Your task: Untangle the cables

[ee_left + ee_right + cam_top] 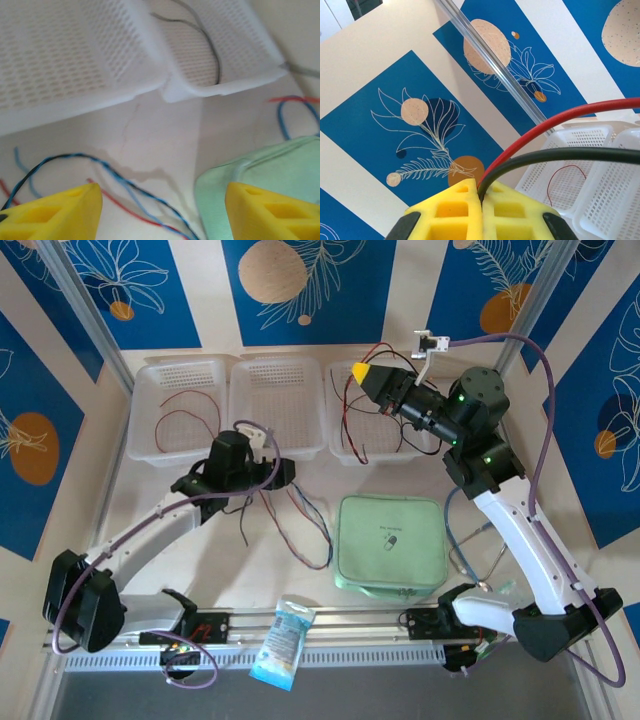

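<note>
My right pincer (481, 194) is clamped shut on two of the cables. A red cable (555, 119) and a black cable (560, 154) leave the pad seam side by side and run off to the right of the wrist view. From the top camera that pincer (362, 372) sits raised over the right basket (372, 457). The two strands drop from it into that basket, so the pair lies below the pincer and toward the arm bases. I cannot tell whether they cross each other down there.

My left pincer (162, 192) stands open, yellow pads wide apart, with nothing gripped. The loose bundle (300, 512) lies on the bench (225, 560) between that pincer and the green pouch (390, 540). Its long axis runs from beneath the left wrist toward the near right and ends just beside the pouch's left edge. In the left wrist view a blue-and-black twisted strand (75, 157) and a thin red strand (117, 204) cross the gap on a slant, from the left pad toward the bottom middle.

I judge the left arm the nearer one for this bundle, since the right is well apart and occupied. Because of that slant, I expect to need a slight wrist turn so the pads straddle a strand crosswise. A lone red wire (180, 415) rests in the left basket (150, 455), apart from everything else.
</note>
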You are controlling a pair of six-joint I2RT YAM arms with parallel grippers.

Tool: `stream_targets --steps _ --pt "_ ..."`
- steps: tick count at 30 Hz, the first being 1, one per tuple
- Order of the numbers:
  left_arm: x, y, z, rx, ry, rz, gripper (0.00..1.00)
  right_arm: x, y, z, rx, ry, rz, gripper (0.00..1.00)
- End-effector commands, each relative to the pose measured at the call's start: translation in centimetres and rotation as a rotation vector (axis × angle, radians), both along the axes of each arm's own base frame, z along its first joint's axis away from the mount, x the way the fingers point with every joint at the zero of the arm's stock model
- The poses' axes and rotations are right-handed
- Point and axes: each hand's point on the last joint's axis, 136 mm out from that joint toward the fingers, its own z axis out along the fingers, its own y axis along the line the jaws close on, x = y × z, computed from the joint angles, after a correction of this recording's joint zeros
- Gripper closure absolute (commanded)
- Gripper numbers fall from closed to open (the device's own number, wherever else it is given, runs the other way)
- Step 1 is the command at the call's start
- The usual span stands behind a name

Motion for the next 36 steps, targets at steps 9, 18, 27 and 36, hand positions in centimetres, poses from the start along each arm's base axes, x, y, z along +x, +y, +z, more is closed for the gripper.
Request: stream_targets --steps 9,18,27,36 --pt "-3.6 -6.9 6.8 -0.179 -0.28 -0.441 0.26 -1.9 0.5 2.7 0.097 -0.021 0.081 1.0" --pt "-5.5 -11.0 8.6 -0.129 -0.579 -0.593 0.16 -1.9 1.5 2.8 0.1 -0.011 0.108 1.0" --pt "-4.6 -15.1 11.7 -0.191 -0.641 -0.652 0.23 -2.5 1.6 2.6 0.098 0.004 0.111 1.0" --pt "-5.4 -14.7 12.8 -0.193 -0.625 -0.671 0.22 -2.6 1.5 1.3 -0.002 -0.03 0.109 1.0"
